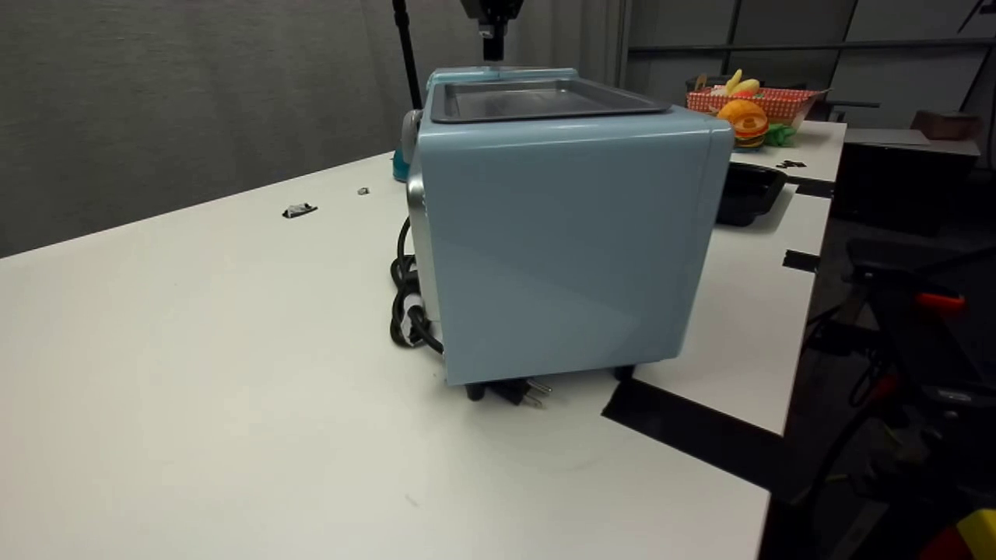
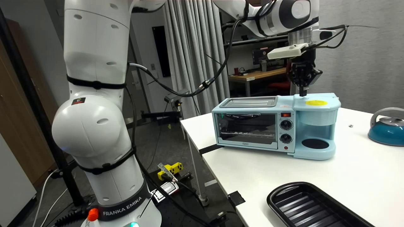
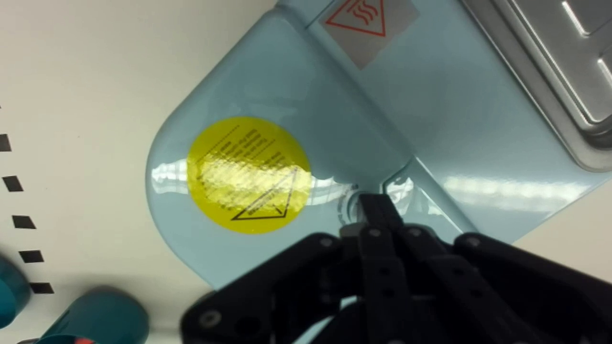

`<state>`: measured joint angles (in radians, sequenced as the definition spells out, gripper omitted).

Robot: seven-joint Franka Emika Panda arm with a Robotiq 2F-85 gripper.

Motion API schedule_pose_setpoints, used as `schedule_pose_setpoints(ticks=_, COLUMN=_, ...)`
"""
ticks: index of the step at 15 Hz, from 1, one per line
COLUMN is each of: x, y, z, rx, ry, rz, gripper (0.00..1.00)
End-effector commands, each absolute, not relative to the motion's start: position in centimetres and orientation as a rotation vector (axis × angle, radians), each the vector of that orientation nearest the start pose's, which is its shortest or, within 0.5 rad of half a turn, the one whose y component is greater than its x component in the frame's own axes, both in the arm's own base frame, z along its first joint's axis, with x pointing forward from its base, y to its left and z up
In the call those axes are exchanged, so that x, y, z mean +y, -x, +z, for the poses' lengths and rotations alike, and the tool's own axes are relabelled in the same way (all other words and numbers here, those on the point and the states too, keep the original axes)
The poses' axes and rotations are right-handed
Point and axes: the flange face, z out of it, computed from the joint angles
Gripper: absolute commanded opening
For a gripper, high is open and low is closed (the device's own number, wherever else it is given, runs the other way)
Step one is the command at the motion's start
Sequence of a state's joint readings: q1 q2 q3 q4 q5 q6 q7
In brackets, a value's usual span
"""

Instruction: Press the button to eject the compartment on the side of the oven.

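Observation:
The pale blue oven (image 2: 247, 129) (image 1: 560, 249) stands on the white table in both exterior views. Its side compartment (image 2: 317, 118) has a rounded top with a yellow sticker (image 2: 316, 102); the wrist view shows this top (image 3: 267, 86) from above. A round button (image 3: 353, 208) with faint markings sits in that top, partly hidden by my fingertips. My gripper (image 3: 380, 203) is shut with its fingers together and nothing between them. It points straight down over the button in both exterior views (image 2: 303, 92) (image 1: 493, 53). I cannot tell whether the tips touch it.
A metal tray (image 2: 249, 101) lies on the oven's top. A black ridged pan (image 2: 303, 195) is near the table's front. A teal kettle (image 2: 386, 131) stands beyond the compartment. A power cord (image 1: 405, 303) hangs behind the oven. A basket of toy food (image 1: 778, 101) stands farther along.

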<state>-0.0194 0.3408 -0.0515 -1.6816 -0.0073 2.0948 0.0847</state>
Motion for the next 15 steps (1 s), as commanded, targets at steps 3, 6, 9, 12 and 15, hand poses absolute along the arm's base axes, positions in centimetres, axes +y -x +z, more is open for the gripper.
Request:
schedule_pose_setpoints(ticks=3, x=-4.7, y=-66.3, z=40.2, rx=0.266, ry=3.168, rz=-0.114, gripper=0.00)
schedule_pose_setpoints(ticks=6, x=-5.3, y=-66.7, z=38.6, rx=0.281, ry=3.166, rz=-0.086, gripper=0.00)
schedule_pose_setpoints(ticks=9, x=-5.8, y=-67.1, z=37.7, rx=0.303, ry=3.165, rz=-0.070, gripper=0.00)
schedule_pose_setpoints(ticks=12, x=-6.2, y=-67.2, z=36.8, rx=0.346, ry=3.159, rz=-0.082, gripper=0.00)
schedule_pose_setpoints(ticks=15, x=-7.0, y=-66.9, z=34.6, rx=0.378, ry=3.158, rz=-0.073, gripper=0.00)
